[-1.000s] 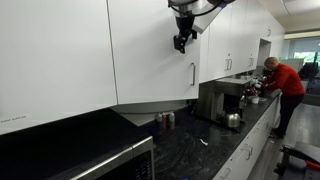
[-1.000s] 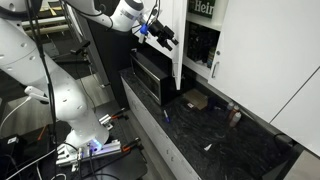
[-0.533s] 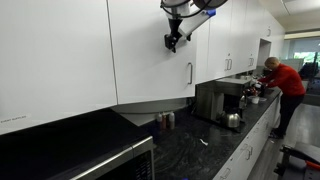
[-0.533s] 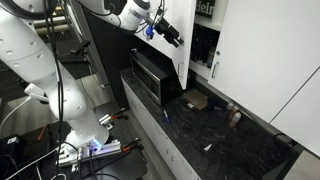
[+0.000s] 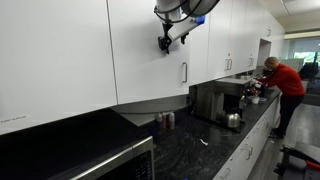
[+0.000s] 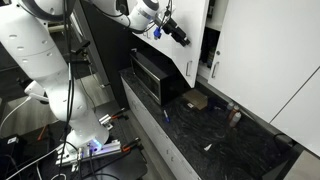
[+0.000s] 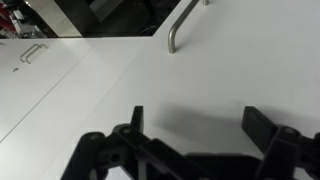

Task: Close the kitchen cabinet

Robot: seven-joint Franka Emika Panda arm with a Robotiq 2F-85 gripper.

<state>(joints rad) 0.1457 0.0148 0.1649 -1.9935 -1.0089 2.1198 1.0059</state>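
The kitchen cabinet door [image 5: 150, 50] is a large flat white panel with a slim silver bar handle [image 5: 183, 72] near its lower corner. It also shows in an exterior view [image 6: 188, 40], swung partly open, with the dark cabinet interior [image 6: 212, 45] beside it. My gripper [image 5: 164, 42] is open and empty, its fingertips against the door face; it shows in the other exterior view too [image 6: 180, 36]. In the wrist view the two fingers [image 7: 195, 125] spread over the white door, with the handle [image 7: 180, 22] above.
A dark stone counter [image 5: 190, 145] runs below, with a microwave [image 6: 152, 75], a kettle [image 5: 233, 120] and small cans [image 5: 165, 121]. A person in red [image 5: 283, 85] stands at the far end. My own base [image 6: 75, 110] stands beside the counter.
The gripper has moved along with the door, which has swung further toward shut; the handle has shifted with it and the dark opening has narrowed.
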